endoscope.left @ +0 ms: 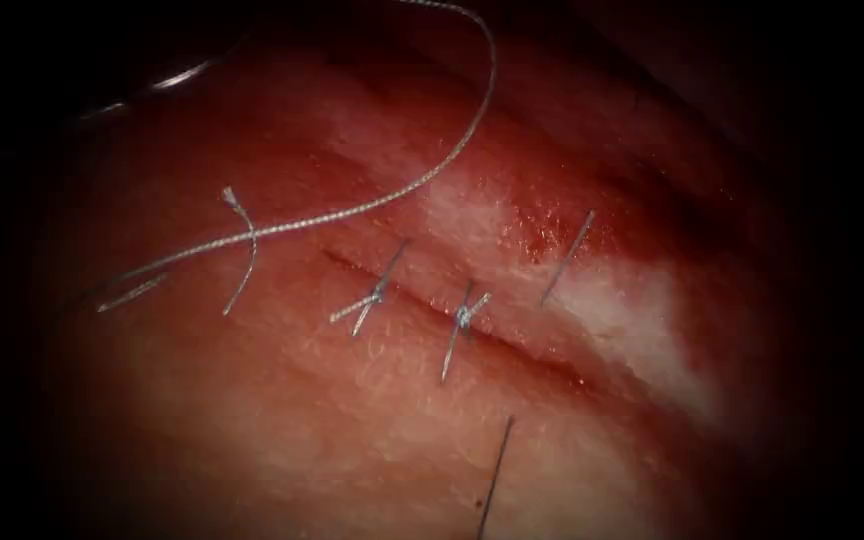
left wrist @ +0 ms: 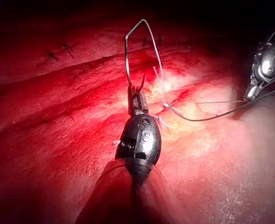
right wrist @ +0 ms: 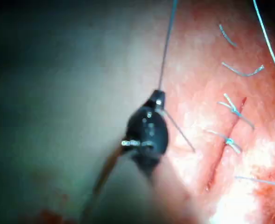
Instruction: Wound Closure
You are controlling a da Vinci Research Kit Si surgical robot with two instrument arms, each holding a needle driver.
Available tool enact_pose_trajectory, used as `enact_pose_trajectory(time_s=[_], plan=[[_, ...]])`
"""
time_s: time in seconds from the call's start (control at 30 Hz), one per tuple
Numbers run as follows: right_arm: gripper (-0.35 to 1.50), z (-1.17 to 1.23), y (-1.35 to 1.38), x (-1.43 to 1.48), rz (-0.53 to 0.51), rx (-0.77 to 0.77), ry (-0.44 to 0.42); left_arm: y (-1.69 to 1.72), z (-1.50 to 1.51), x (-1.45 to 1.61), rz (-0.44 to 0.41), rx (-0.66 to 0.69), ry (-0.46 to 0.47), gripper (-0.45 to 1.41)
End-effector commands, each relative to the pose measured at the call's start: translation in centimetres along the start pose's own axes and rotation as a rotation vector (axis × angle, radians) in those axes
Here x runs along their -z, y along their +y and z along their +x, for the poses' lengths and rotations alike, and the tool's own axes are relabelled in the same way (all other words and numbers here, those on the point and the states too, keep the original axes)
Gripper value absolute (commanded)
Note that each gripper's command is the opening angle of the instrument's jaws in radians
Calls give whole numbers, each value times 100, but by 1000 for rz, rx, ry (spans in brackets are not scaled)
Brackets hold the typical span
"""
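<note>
Endoscope view: I logged light pooled on the middle of the tissue point(endoscope.left: 252, 400), falling to black at every edge. There was pale glare right of the cut point(endoscope.left: 422, 300), and the thread point(endoscope.left: 452, 150) glinted.
Left wrist view: strong light, with bright highlights on the left gripper point(left wrist: 137, 89), which was clamped on the needle point(left wrist: 126, 51); the far tissue was dim.
Right wrist view: the right gripper point(right wrist: 158, 99), pinching thread, was dark against hard glare on the tissue, with deep shadow beside it.
</note>
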Motion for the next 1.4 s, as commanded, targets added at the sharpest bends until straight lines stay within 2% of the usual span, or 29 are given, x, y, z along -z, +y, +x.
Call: enact_pose_trajectory(time_s=[0.03, 0.13, 0.17, 0.2, 0.3, 0.37, 0.4, 0.43, 0.5, 0.57, 0.73, 0.87, 0.97, 1.07, 1.13, 1.17, 1.2, 1.23, 1.4], plan=[[-35, -4, -6, -6, 2, -2, 1, 4, -6, -5, -2, 1, -1, -45], [-35, -5, -6, -2, 5, 4, 3, 5, -11, -9, -1, 2, -6, -45], [-28, -5, -5, -1, 5, -8, 5, 6, -12, -10, -3, 0, -7, -45], [-6, -6, -5, 1, 5, -8, 8, 6, -14, -11, -5, 4, -8, -45], [14, -9, -5, 14, 15, -35, 14, 8, -24, -19, -9, 6, -16, -45], [51, -12, -5, 25, 24, -74, 14, 9, -33, -25, -12, 8, -20, -45], [86, -14, -6, 35, 35, -95, 17, 9, -44, -32, -14, 15, -26, -45], [86, -14, -6, 35, 35, -95, 17, 9, -44, -32, -14, 15, -26, -45], [108, -16, -7, 45, 33, -117, 17, 6, -56, -36, -16, 4, -32, -45], [116, -17, -7, 52, 26, -129, 22, 2, -72, -39, -21, 6, -47, -45], [125, -14, -4, 57, 21, -153, 40, -6, -113, -46, -24, 20, -74, -45], [123, -9, -1, 58, 19, -159, 47, -14, -146, -49, -17, 29, -103, -45], [123, -5, 6, 68, 25, -183, 46, -20, -161, -49, -12, 38, -112, -45], [114, -7, 22, 84, 20, -215, 44, -21, -168, -49, -12, 43, -114, -45], [109, -14, 43, 91, -22, -258, 23, -21, -168, -49, -11, 49, -114, -45], [101, -27, 70, 91, -42, -353, 10, -19, -167, -50, -9, 50, -115, -45], [101, -27, 70, 91, -42, -353, 10, -19, -167, -50, -9, 50, -115, -45], [96, -34, 82, 89, -53, -390, 5, -18, -166, -50, -8, 51, -115, -45], [84, -79, 142, 64, -122, -593, -11, -15, -164, -51, -5, 53, -116, -45]])
